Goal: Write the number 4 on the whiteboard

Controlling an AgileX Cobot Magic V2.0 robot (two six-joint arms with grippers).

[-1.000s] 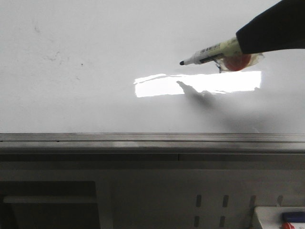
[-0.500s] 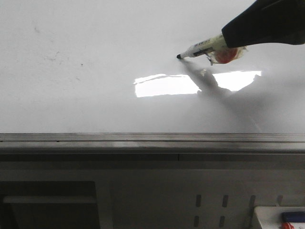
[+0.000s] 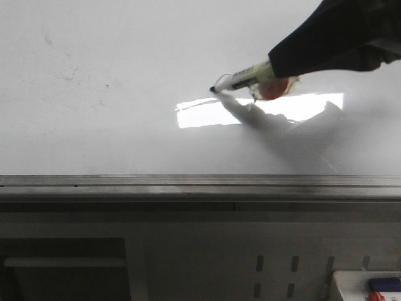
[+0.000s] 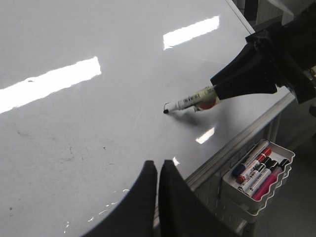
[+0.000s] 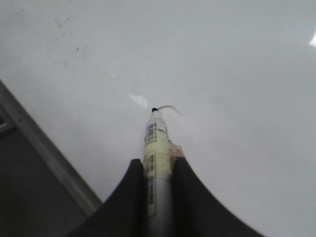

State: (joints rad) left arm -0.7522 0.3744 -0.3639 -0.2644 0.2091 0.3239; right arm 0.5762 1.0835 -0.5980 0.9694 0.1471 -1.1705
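Observation:
The whiteboard [image 3: 113,56] is glossy white with a grey bottom rail [image 3: 188,182]. My right gripper [image 5: 158,163] is shut on a pale-yellow-labelled marker [image 5: 157,143], dark tip forward. The marker [image 3: 244,76] slants down to the left from the gripper [image 3: 279,63], and its tip rests on the board just above the bright light reflection [image 3: 207,113]. A short thin curved stroke of the number 4 [image 5: 170,108] runs from the tip; the same stroke [image 4: 166,104] shows faintly in the left wrist view. My left gripper [image 4: 158,165] is shut on nothing, near the board's lower edge.
A white tray [image 4: 247,197] with several markers hangs below the rail at the right, its corner [image 3: 351,279] visible in the front view. Faint old smudges and specks [image 3: 69,72] mark the board's upper left. A perforated panel [image 3: 276,269] lies below the rail.
The right gripper has carried the marker left and slightly down across the board. Its tip now meets the surface, and a short curved stroke has appeared behind it.

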